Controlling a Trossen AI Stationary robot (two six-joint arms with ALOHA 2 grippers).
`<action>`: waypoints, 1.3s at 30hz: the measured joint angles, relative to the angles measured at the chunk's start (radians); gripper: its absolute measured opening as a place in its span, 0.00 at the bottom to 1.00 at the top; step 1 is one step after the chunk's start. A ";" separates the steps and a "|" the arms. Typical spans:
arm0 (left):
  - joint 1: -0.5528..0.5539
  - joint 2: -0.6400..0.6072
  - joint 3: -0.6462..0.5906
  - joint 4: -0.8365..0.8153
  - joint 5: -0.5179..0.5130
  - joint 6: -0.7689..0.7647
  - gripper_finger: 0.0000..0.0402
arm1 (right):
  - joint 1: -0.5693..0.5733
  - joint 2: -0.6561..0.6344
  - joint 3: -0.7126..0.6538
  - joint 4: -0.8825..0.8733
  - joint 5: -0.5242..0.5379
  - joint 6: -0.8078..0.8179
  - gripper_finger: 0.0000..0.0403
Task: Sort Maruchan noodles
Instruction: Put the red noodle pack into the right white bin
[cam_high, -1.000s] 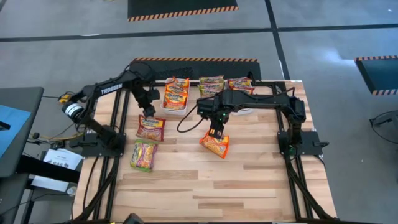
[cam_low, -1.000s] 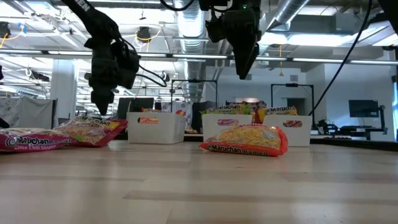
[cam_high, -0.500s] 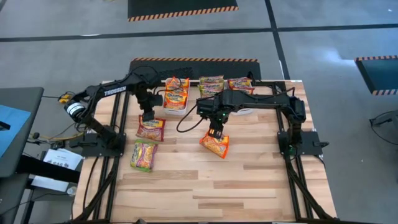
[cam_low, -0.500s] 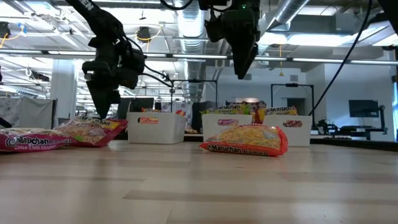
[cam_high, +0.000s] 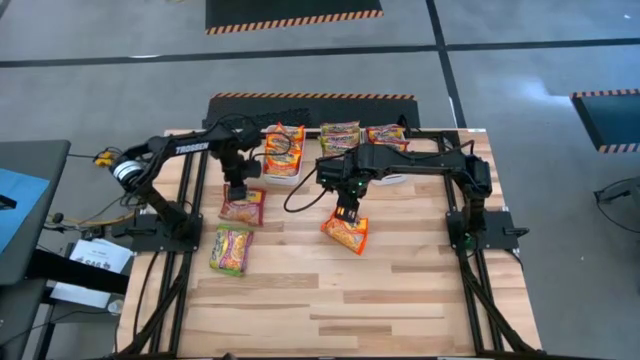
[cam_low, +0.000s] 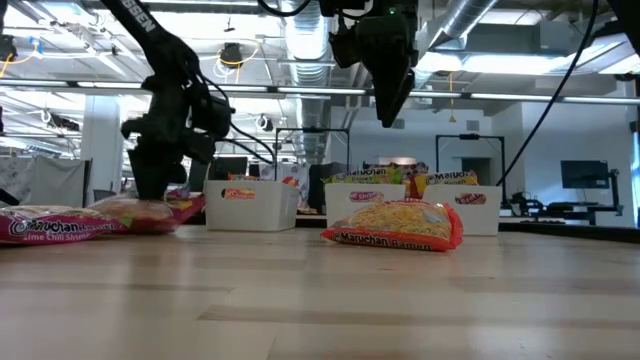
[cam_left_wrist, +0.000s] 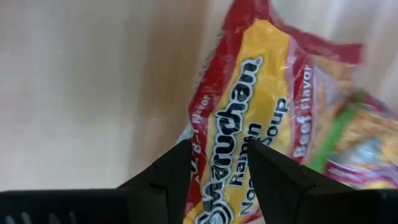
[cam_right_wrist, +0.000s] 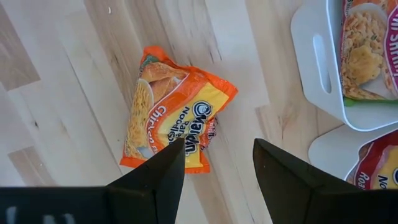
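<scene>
A red Maruchan packet (cam_high: 243, 206) lies flat on the wooden table at the left. My left gripper (cam_high: 237, 192) points down at it, open; in the left wrist view its left finger stands at the packet's left edge and its right finger over the yellow label (cam_left_wrist: 233, 134). An orange packet (cam_high: 345, 232) lies flat mid-table. My right gripper (cam_high: 347, 211) hangs open well above it (cam_low: 385, 112), touching nothing; the right wrist view looks down on that packet (cam_right_wrist: 174, 127). A green packet (cam_high: 231, 249) lies nearer the front left. My left gripper has its fingertips (cam_left_wrist: 177, 171) down at the red packet's end (cam_left_wrist: 214, 186), coming from above and spanning only part of its width. In the low view the fingers (cam_low: 148, 190) reach the packet's top (cam_low: 140, 212); whether they touch it I cannot tell.
Three white bins with more packets stand along the far edge (cam_high: 283, 150) (cam_high: 340, 137) (cam_high: 388, 135); two show in the right wrist view (cam_right_wrist: 314, 68). The near half of the table (cam_high: 330, 310) is bare wood. Black frame rails run along both sides.
My left gripper has come down onto the red packet, shifting slightly toward the near edge and rolling about its own axis; its gap is unchanged. The packets lie where they were.
</scene>
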 joint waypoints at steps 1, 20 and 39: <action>0.000 0.004 0.000 0.009 -0.016 -0.013 0.35 | 0.000 0.000 0.000 0.000 0.000 0.000 0.53; -0.004 0.004 -0.128 0.101 0.155 -0.060 0.23 | 0.001 0.000 0.000 0.027 0.000 0.005 0.53; -0.050 -0.055 -0.128 0.130 0.501 -0.094 0.00 | -0.001 0.000 0.000 0.061 -0.022 0.032 0.53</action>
